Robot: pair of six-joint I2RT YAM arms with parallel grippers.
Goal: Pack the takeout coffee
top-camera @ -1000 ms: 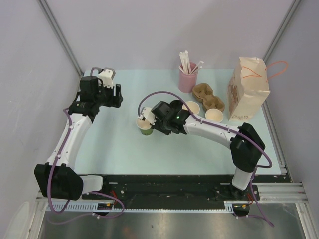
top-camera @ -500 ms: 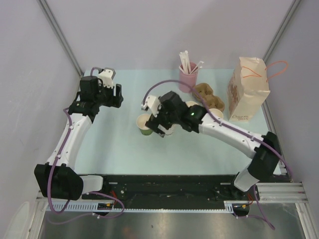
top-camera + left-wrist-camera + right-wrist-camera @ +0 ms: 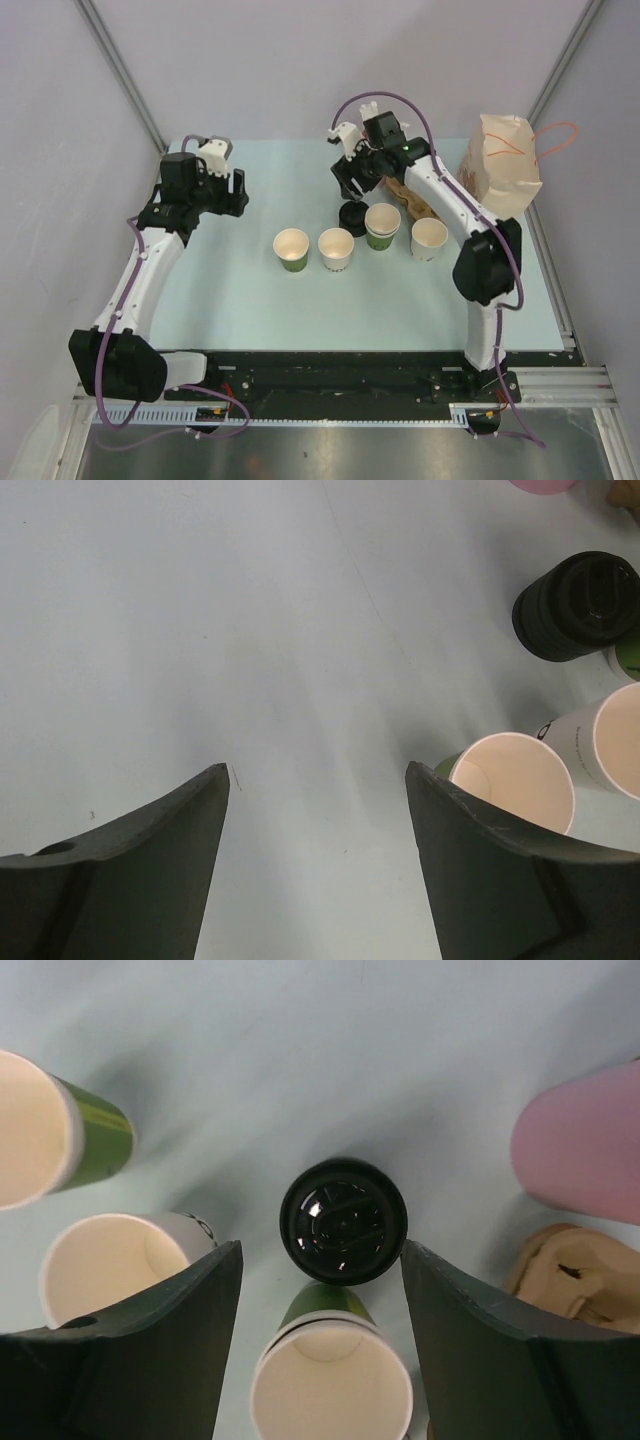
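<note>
Currently the five paper cups are all standing upright and uncapped on the table, one of them nested in the right green cup. A left green cup and a left white cup are sitting close together, a right green cup is standing just beyond them, and a right white cup is closing the row a little apart. None is wearing a lid, so nothing looks ready for packing yet.

The black lid stack is resting on the far side of the row, just beside the right green cup, within easy reach of every open mouth. Capping therefore seems to be the step in hand. The right tool is hovering directly above that stack with its jaws spread and nothing between them. One finger is falling to each side of the round lid, which reads as lining up to descend and pinch a lid from the top.

Further out, the brown pulp carrier and the pink cup are sitting near the stack. The paper bag is standing upright at the right edge, presumably where the capped cups are heading.

The left tool is hanging wide open and empty over bare table, well apart from the cups, leaving the right arm room to work.
</note>
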